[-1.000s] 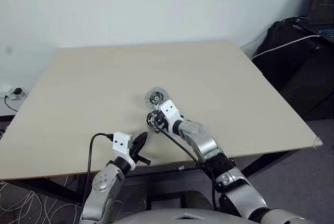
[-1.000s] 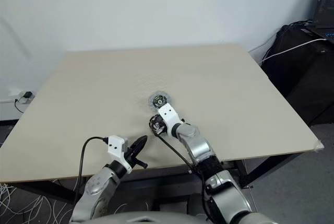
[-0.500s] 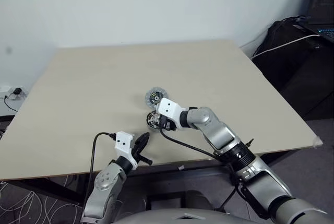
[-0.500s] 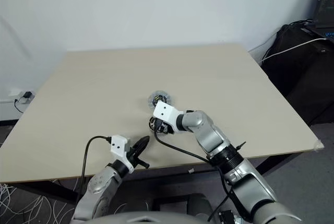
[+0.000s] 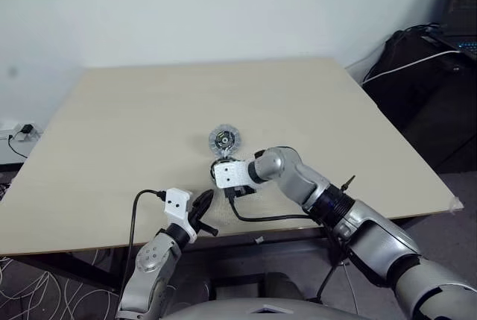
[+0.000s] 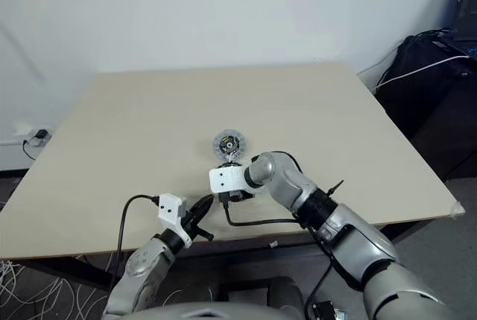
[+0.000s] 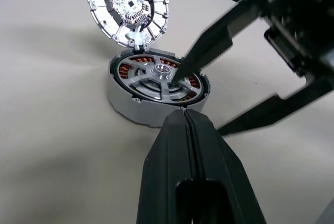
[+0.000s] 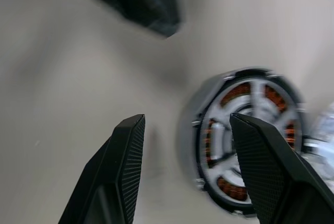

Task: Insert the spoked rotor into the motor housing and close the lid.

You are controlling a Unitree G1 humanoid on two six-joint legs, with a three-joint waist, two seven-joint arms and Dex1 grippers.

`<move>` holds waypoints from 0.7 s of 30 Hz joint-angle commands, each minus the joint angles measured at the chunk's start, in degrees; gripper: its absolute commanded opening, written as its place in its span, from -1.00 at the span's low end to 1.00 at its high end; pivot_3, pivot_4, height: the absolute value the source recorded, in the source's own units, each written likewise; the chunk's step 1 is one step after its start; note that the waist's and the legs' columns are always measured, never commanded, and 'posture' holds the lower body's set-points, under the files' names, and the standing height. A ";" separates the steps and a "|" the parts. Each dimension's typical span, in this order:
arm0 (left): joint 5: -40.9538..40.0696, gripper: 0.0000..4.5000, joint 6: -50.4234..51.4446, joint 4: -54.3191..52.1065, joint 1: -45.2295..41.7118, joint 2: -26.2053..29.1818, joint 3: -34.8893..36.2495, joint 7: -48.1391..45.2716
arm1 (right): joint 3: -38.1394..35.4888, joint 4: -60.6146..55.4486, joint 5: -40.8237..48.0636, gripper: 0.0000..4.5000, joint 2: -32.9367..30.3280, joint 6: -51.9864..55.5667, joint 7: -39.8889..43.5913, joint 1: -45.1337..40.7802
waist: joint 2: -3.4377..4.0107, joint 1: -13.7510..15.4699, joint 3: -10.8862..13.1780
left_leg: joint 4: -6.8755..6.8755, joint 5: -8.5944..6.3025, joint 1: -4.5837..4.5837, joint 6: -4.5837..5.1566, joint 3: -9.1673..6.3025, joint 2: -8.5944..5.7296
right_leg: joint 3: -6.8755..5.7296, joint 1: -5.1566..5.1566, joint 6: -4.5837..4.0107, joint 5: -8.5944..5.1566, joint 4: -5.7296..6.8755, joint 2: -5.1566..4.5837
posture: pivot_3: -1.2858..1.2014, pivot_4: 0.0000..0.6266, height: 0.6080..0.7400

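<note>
The right end effector [image 7: 229, 85] is being swung sideways over the housing [image 7: 156, 85], fingers spread, one over the seated rotor [image 7: 156, 75] and the other over the bare table. The lid [image 7: 127, 7] is lying just beyond the housing; the left end effector [image 7: 186, 130] is being kept pressed together nearby.

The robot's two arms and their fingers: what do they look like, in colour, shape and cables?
Both arms are silver-grey metal with rounded joints and black sections. Each wrist carries a white, boxy block with small dark dots. A black cable loops out from the left arm's white block, and another hangs under the right arm. The left gripper and the right gripper each have two black fingers, long and tapered, with finely ribbed inner faces.
</note>
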 commanded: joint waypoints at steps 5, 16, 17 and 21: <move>0.31 -1.00 -1.05 -1.05 0.14 -0.81 -0.26 0.22 | -0.61 3.98 -1.73 0.24 1.49 -2.84 3.25 -2.89 | 0.00 -0.02 0.00 | 0.00 0.00 0.00 0.00 -0.01 0.00 | -0.01 0.00 0.00 0.01 0.01 0.01 | 0.03 -1.00 1.00; 0.22 -1.00 -1.24 -1.03 0.64 -1.58 -0.26 0.09 | -2.12 10.26 -2.50 0.24 2.65 -4.94 4.60 -4.71 | 0.00 -0.01 0.00 | 0.00 0.00 0.01 -0.01 -0.01 -0.01 | -0.01 0.00 0.02 0.03 0.02 0.01 | 0.03 -1.00 1.00; 0.18 -1.00 -1.23 -1.04 0.70 -1.64 -0.24 0.07 | -2.21 10.49 -2.55 0.24 2.73 -5.04 4.57 -4.75 | 0.01 0.00 0.00 | 0.00 0.00 0.01 -0.01 -0.01 -0.01 | -0.01 0.01 0.01 0.03 0.02 0.01 | 0.03 -1.00 1.00; 0.14 -1.00 -1.21 -1.06 0.73 -1.68 -0.25 -0.01 | -2.41 11.98 -2.78 0.24 3.21 -5.23 4.38 -5.00 | 0.01 -0.02 -0.01 | 0.01 0.00 0.04 -0.02 -0.01 0.00 | -0.01 0.03 0.00 0.02 0.05 0.01 | 0.03 -1.00 1.00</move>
